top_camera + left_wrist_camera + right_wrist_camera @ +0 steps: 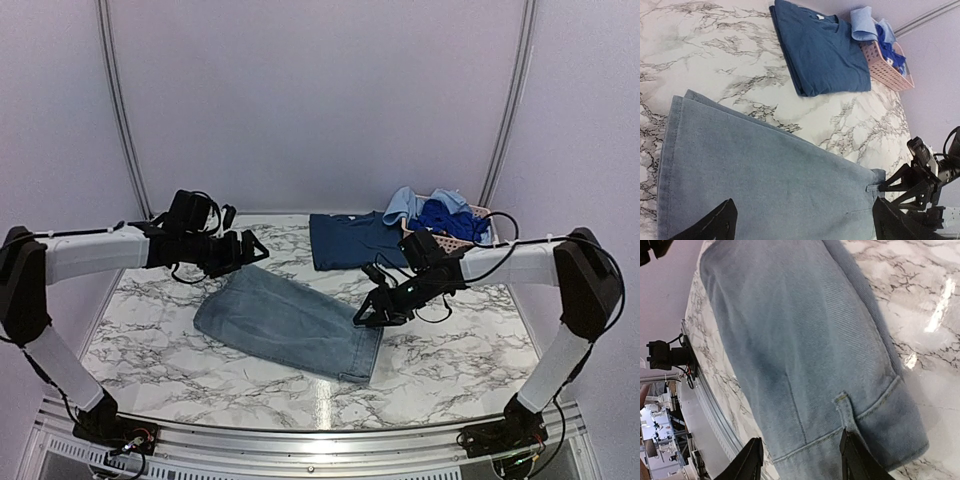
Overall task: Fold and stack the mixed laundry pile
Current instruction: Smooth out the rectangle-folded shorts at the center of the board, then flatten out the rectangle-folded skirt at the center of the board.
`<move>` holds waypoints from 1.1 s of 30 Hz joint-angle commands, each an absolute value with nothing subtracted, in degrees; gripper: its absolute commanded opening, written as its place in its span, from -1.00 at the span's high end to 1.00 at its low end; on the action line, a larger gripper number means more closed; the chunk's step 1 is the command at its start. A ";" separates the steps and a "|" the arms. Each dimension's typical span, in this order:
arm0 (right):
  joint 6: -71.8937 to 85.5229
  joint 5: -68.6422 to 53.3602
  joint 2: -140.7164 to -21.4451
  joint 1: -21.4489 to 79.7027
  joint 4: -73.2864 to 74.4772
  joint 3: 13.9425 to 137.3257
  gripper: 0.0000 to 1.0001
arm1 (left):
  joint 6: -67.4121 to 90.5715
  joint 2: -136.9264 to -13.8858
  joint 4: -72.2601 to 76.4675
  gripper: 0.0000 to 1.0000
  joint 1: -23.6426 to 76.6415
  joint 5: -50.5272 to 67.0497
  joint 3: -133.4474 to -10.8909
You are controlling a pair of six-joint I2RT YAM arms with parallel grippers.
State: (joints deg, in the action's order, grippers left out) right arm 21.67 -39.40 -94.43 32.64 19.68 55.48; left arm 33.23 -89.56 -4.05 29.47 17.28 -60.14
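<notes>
White marble-patterned table (pixel 450 350) with pale lilac walls behind. A folded light-blue denim piece (pixel 290 322) lies flat at its centre. The left gripper (pixel 252 250) hovers over the denim's far edge, jaws spread wide and holding nothing. The right gripper (pixel 368 315) sits at the waistband, jaws partly apart astride a belt loop; contact is unclear. Behind lies a folded navy shirt (pixel 350 240), partly hidden by the right arm. Bunched blue garments (pixel 445 218), hard to tell apart, fill a pink basket (pixel 458 243).

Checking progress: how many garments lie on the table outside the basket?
2: denim piece mid-table; folded navy shirt behind it, beside the basket. Folds may hide more.
</notes>
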 commanded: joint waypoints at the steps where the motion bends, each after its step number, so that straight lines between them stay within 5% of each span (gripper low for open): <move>1: 14.16 -36.78 -100.12 32.55 24.50 60.57 0.10 | 29.78 -99.64 -10.94 -0.78 29.36 14.98 -64.94; 5: 11.61 -33.70 -103.00 32.67 26.79 60.59 0.27 | 28.89 -108.18 -12.31 -0.42 29.27 13.93 -70.54; 11: 14.76 -34.74 -101.91 38.16 23.49 52.66 0.34 | 26.16 -117.49 -15.35 -0.19 29.27 11.77 -77.65; 18: 28.69 -38.69 -99.65 50.94 13.64 48.81 0.32 | 21.45 -127.67 -21.82 -0.17 28.49 10.66 -91.65; 23: 28.75 -41.01 -95.55 51.73 15.87 56.76 0.18 | 17.22 -125.54 -27.01 -0.44 29.40 12.33 -100.21; 33: 19.81 -39.59 -104.03 47.30 23.90 70.17 0.21 | 22.39 -98.71 -24.46 -0.50 30.46 9.73 -69.72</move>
